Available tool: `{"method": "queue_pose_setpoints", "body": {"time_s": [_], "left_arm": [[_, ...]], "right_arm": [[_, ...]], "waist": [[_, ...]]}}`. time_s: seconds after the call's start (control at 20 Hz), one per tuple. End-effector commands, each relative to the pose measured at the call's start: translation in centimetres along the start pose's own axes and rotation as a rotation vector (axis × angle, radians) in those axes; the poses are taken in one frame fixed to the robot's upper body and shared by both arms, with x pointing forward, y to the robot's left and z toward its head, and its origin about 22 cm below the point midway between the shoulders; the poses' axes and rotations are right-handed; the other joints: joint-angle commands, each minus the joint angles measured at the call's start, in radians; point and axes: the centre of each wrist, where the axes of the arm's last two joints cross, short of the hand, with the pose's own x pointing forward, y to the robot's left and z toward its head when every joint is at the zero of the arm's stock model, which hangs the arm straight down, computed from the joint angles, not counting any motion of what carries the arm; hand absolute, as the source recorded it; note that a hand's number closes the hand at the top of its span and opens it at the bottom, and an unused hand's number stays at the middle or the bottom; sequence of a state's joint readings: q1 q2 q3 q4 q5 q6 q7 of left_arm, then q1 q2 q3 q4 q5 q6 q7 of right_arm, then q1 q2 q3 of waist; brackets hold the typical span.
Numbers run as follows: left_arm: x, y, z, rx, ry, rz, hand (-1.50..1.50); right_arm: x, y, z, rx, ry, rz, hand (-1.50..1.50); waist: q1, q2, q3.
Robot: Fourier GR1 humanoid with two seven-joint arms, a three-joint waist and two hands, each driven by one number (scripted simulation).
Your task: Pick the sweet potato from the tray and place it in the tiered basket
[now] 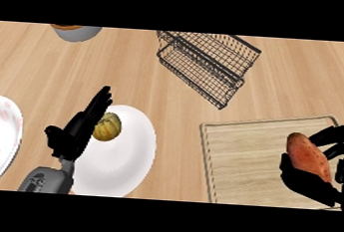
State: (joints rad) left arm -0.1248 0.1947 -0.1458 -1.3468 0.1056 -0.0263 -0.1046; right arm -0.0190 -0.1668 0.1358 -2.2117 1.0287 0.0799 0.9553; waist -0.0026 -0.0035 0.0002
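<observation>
Light wooden counter: black right hand curled round the oblong reddish-orange sweet potato, judged stiff, fairly heavy; hold mid-body; left hand rests open.

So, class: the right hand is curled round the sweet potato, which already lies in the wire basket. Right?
Not quite. The right hand is curled round the sweet potato, but the potato is at the wooden tray, not in the wire basket; the head view shows it.
</observation>
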Motion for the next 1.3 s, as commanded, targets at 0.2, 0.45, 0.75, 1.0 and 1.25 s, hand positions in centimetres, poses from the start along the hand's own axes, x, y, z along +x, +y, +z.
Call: {"method": "queue_pose_setpoints", "body": {"time_s": [0.2,0.45,0.75,1.0,1.25], "left_arm": [[-1.0,-2.0,-1.0,-0.015,0.008,0.021,0.0],[-0.6,-0.7,0.0,-0.032,-0.002,0.005,0.0],[1.7,-0.7,-1.5,-0.019,-0.022,0.009,0.0],[-0.4,-1.8,-0.8,-0.041,0.004,0.011,0.0],[0.1,-1.3,-0.9,-0.041,0.001,0.005,0.0]], "right_arm": [[10.3,-2.6,-1.9,-0.031,-0.054,-0.076,1.5],[15.6,-3.1,-5.0,-0.029,-0.046,-0.135,1.5],[19.9,-1.0,-9.8,0.019,-0.032,-0.157,1.5],[24.2,0.0,-11.9,0.072,-0.042,-0.126,1.5],[25.3,3.0,-14.4,0.122,-0.029,-0.097,1.5]], "waist": [[0.014,0.006,-0.002],[0.02,0.006,-0.002],[0.03,0.012,-0.001],[0.032,0.013,-0.001],[0.035,0.014,-0.001]]}}
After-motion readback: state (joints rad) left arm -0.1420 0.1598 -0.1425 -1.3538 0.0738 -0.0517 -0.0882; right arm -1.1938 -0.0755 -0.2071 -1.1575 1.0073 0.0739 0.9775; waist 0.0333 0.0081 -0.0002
